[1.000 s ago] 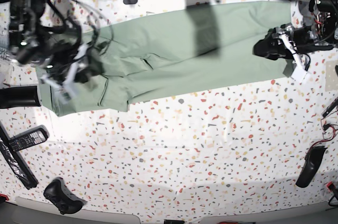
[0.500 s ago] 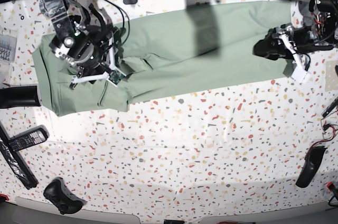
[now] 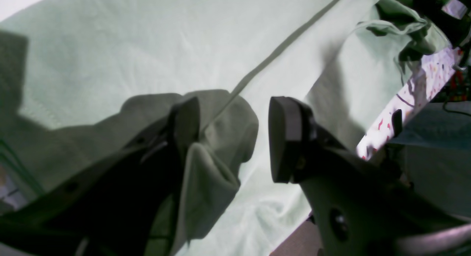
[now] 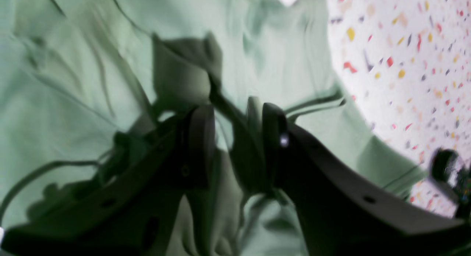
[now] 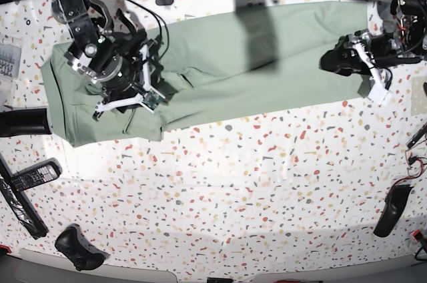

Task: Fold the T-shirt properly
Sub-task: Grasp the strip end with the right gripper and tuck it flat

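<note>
The pale green T-shirt (image 5: 267,56) lies stretched along the far side of the table, one end folded over at the base view's left. My right gripper (image 5: 127,101) hovers over that folded end. In the right wrist view the right gripper (image 4: 237,112) is open, and a dark ridge of the T-shirt (image 4: 73,64) stands between its fingers; the picture is blurred. My left gripper (image 5: 331,61) sits over the shirt's other end. In the left wrist view the left gripper (image 3: 235,108) is partly open above the T-shirt (image 3: 147,46), with a hump of cloth against one finger.
The speckled table (image 5: 253,189) stretches toward the near edge. A remote control (image 5: 33,176) and a black game controller (image 5: 79,248) lie at the near left. A black cylinder (image 5: 23,123) sits at the left edge, and a dark object (image 5: 390,211) at the right.
My right arm has swung from the shirt's outer end inward over the cloth, then shifted slightly further. The shirt's outline and my left arm have not moved.
</note>
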Robot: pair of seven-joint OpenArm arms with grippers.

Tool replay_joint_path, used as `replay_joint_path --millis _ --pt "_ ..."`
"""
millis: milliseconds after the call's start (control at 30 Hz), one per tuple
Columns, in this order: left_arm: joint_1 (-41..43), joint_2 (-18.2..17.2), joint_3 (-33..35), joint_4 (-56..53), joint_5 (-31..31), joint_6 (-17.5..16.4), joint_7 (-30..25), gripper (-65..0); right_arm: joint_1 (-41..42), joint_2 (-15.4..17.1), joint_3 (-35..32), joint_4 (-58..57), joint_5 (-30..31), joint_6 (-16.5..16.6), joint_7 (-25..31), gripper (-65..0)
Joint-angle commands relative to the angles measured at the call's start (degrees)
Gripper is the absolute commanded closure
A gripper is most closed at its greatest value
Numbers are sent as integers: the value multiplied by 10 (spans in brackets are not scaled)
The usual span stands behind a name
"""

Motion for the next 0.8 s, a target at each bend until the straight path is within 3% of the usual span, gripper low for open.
replay_joint_path --millis 0,300,467,533,767 --pt "-6 -8 -4 10 -12 -5 -9 -279 8 6 3 20 2 -2 12 -214" --pt "-6 -8 -4 10 -12 -5 -9 -279 8 7 5 34 -2 -3 -39 -214" --pt "-6 -8 -4 10 -12 -5 -9 -279 8 7 19 34 -27 -60 -42 -214" --pt "-6 -8 -4 10 -12 -5 -9 -279 8 6 28 34 -45 -64 -42 -213" --pt "-6 -8 -4 10 -12 -5 -9 -279 8 6 47 34 -3 -61 -56 -194"
